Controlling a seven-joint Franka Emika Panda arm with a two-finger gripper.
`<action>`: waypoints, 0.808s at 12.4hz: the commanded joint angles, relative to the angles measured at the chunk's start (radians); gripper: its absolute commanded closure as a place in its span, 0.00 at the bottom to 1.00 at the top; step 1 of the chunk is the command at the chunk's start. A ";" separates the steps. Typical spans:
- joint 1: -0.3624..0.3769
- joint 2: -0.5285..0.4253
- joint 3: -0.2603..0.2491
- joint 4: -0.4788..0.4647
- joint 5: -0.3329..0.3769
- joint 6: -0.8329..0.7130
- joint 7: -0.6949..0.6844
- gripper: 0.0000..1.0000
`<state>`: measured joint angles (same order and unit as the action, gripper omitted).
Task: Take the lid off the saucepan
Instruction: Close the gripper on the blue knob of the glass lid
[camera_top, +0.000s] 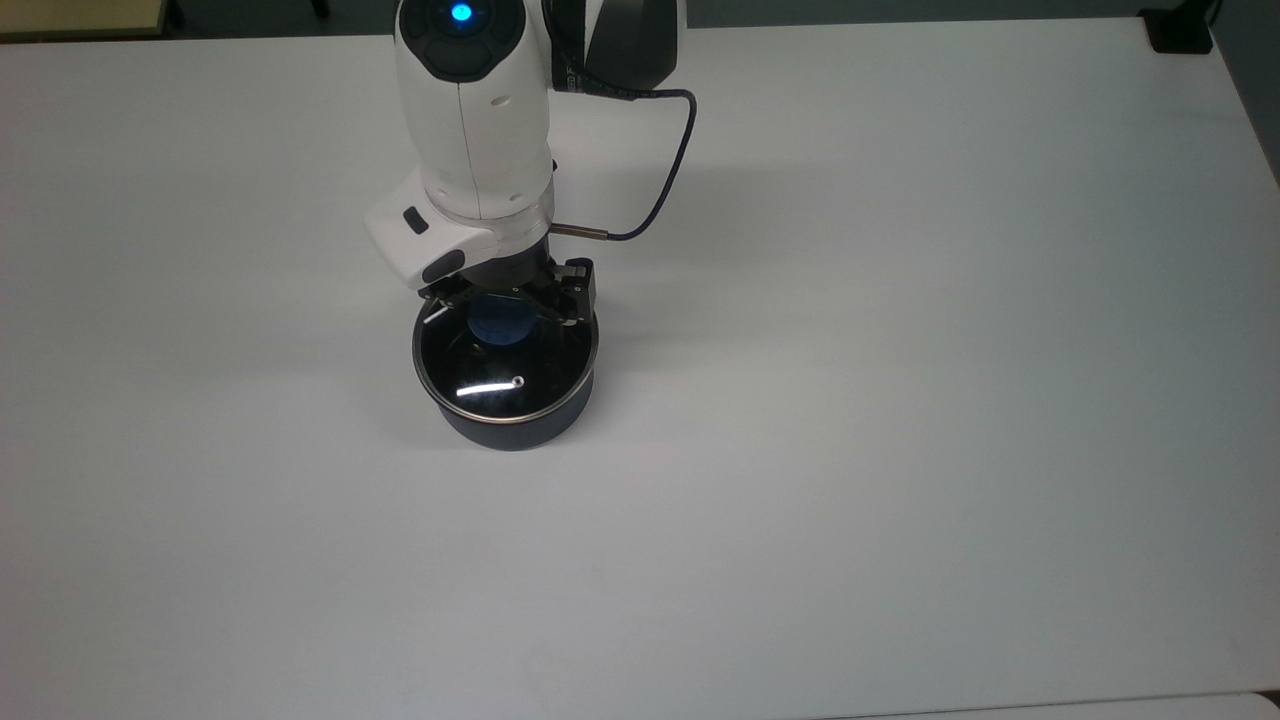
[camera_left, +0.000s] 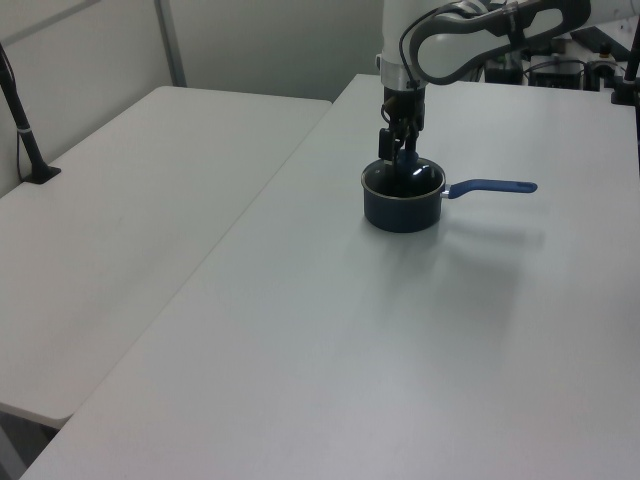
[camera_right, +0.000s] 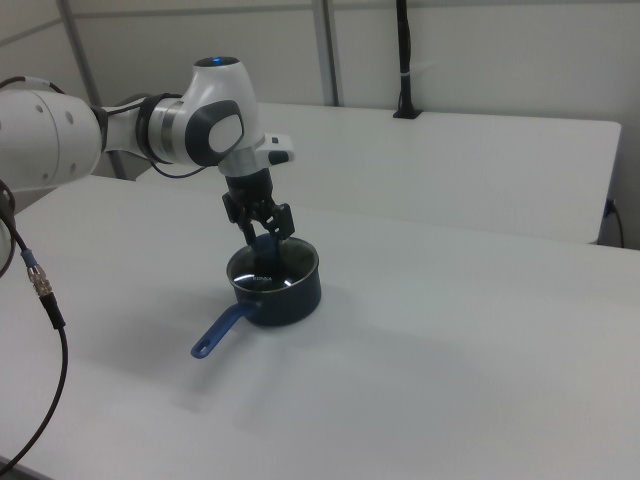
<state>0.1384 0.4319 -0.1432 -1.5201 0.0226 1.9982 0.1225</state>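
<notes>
The dark saucepan (camera_top: 510, 432) stands on the white table (camera_top: 900, 400) with the glass lid (camera_top: 505, 378) resting on it. The lid's blue knob (camera_top: 500, 326) sits near the rim's far side in the top view. My gripper (camera_top: 503, 305) points straight down and is open, one finger on each side of the knob. In the right view the gripper (camera_right: 266, 245) reaches down to the lid over the saucepan (camera_right: 292, 295), and the blue handle (camera_right: 220, 332) points toward the right view's lower left. In the left view the handle (camera_left: 495, 186) points right from the saucepan (camera_left: 400, 212).
A dark cable (camera_top: 665, 185) loops off the wrist above the table. A black base (camera_top: 1180, 30) sits at the top view's far right corner. A second table (camera_left: 130, 200) with a black post (camera_left: 25, 130) stands at the left view's left.
</notes>
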 joint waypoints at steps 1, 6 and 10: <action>0.010 0.007 -0.009 0.009 0.011 0.020 0.009 0.43; 0.006 -0.012 -0.021 0.012 0.013 0.008 -0.001 0.54; -0.014 -0.077 -0.023 0.006 0.017 -0.024 -0.021 0.54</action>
<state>0.1342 0.4157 -0.1563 -1.4958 0.0227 1.9985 0.1227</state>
